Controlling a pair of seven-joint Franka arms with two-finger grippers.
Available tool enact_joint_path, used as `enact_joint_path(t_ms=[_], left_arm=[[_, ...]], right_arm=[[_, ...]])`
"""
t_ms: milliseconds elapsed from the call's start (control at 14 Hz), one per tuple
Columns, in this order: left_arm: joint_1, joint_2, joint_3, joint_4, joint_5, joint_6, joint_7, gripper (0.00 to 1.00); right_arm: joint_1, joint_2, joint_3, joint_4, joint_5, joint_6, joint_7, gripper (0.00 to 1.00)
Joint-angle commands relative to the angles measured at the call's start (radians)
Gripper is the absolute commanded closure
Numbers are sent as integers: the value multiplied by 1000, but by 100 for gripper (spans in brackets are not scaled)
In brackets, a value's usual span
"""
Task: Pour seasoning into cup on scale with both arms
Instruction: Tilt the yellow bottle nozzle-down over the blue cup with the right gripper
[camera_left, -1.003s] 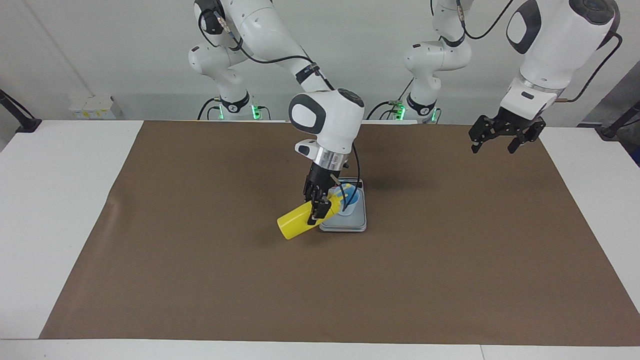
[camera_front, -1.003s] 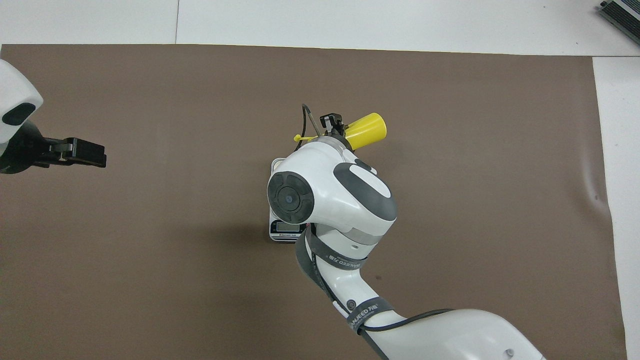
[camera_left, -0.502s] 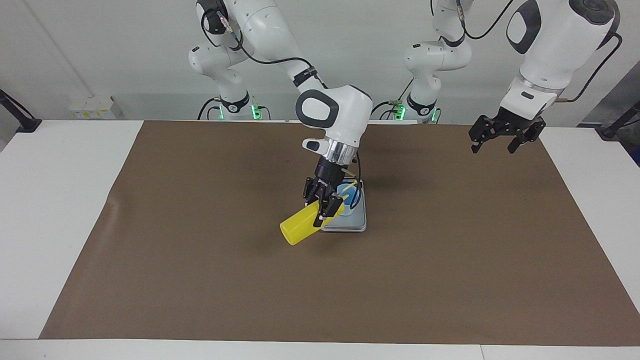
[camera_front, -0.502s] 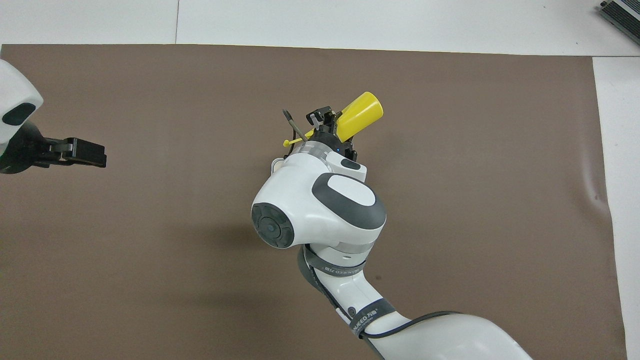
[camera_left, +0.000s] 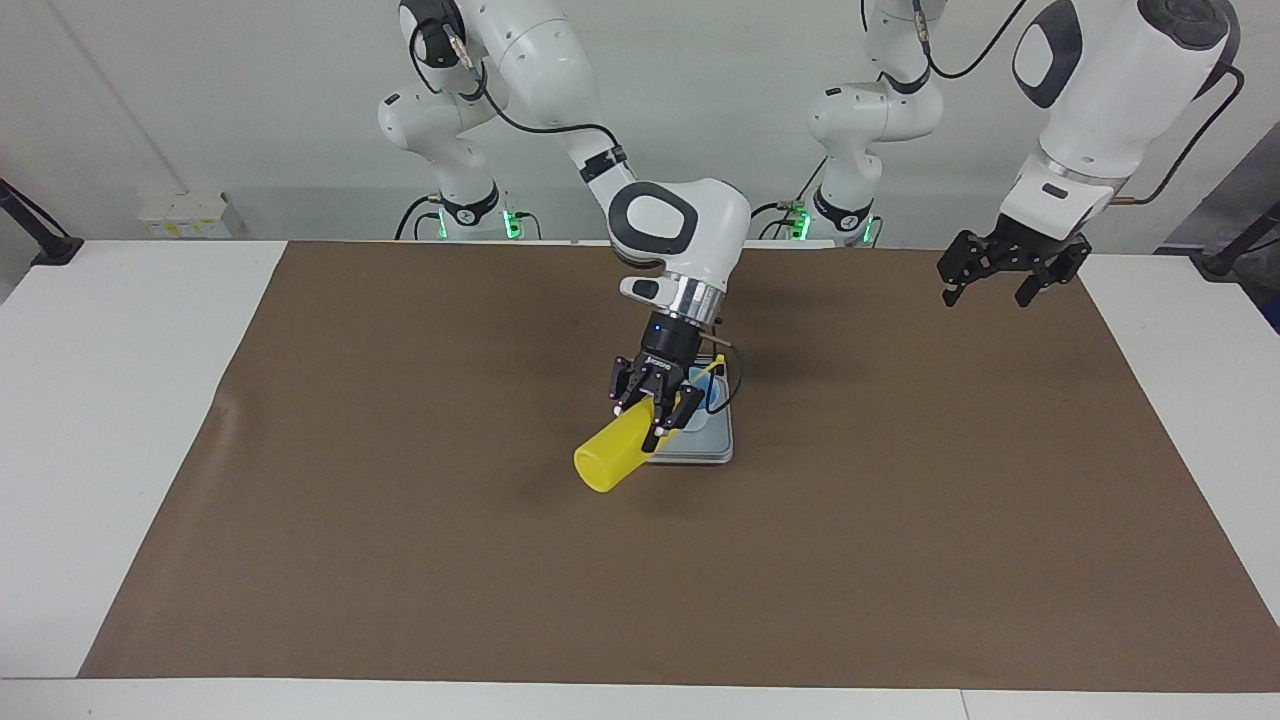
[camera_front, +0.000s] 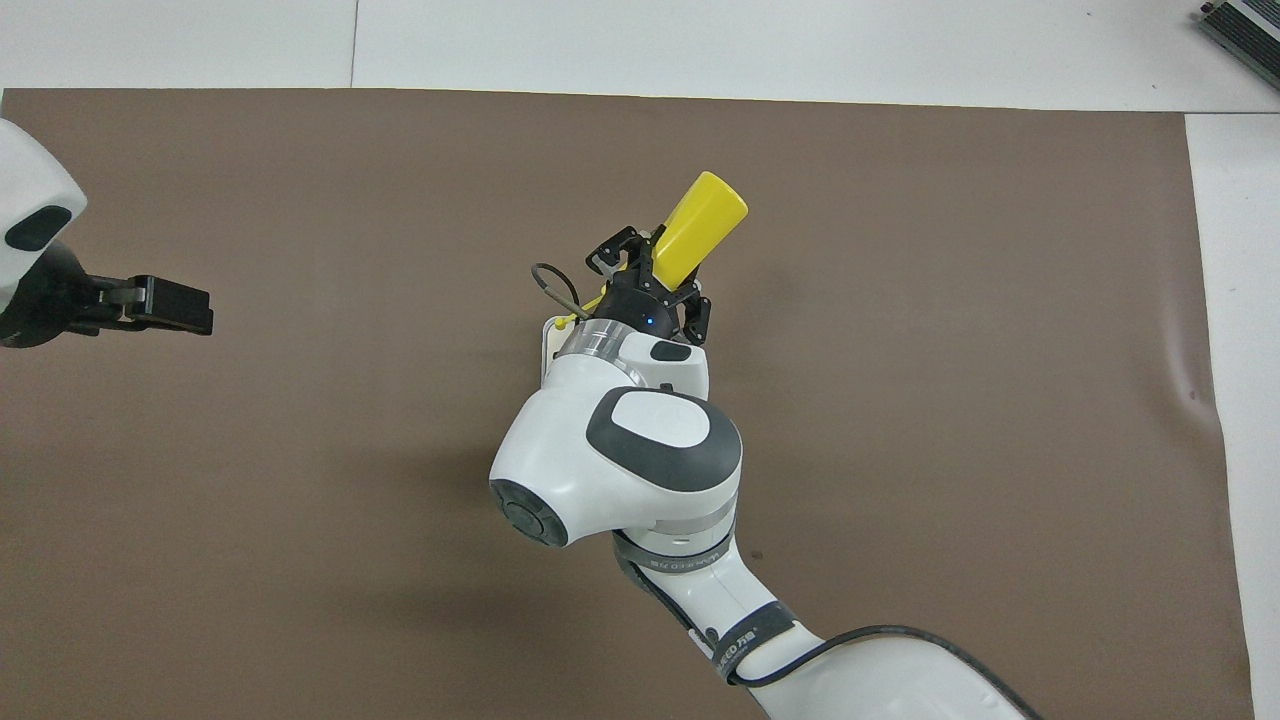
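My right gripper (camera_left: 652, 418) is shut on the yellow seasoning bottle (camera_left: 612, 457) near its nozzle end and holds it tilted above the mat. The nozzle end points at the light blue cup (camera_left: 703, 408), which stands on the silver-grey scale (camera_left: 700, 453) and is mostly hidden by the gripper. In the overhead view the bottle (camera_front: 702, 222) sticks out past the right gripper (camera_front: 650, 278), only a corner of the scale (camera_front: 548, 335) shows, and the cup is hidden. My left gripper (camera_left: 1005, 275) hangs open and empty over the mat at the left arm's end; it also shows in the overhead view (camera_front: 160, 305).
A brown mat (camera_left: 400, 560) covers most of the white table (camera_left: 100, 400). A small white box (camera_left: 185, 215) sits at the table edge near the right arm's base.
My right wrist has turned and swung the bottle's base around, away from the robots, while the nozzle end stays by the cup. The left arm has not moved.
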Motion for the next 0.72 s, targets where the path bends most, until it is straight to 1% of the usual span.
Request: enact_joint_path(t_ms=[0,72,287,502,645], left_arm=[[-2,-13,1,-22,-13,17,-12,0],[-2,-13,1,-22,-13,17,-12,0],[-2,-13,1,-22,-13,19,-12,0],[-2,-13,1,-22,-13,19,-12,0],[-2,-13,1,-22,-13,19,-12,0]], right_arm=[[-2,-41,0,-42,-106,22,20,100],[0,-44,0,-42,-126,20,20,100],[15,-64,0,-106,-180,20,29,100],[15,-64,0,-99,-182,20,39,100],[9,-61,0,-74,-170,20,39,100]])
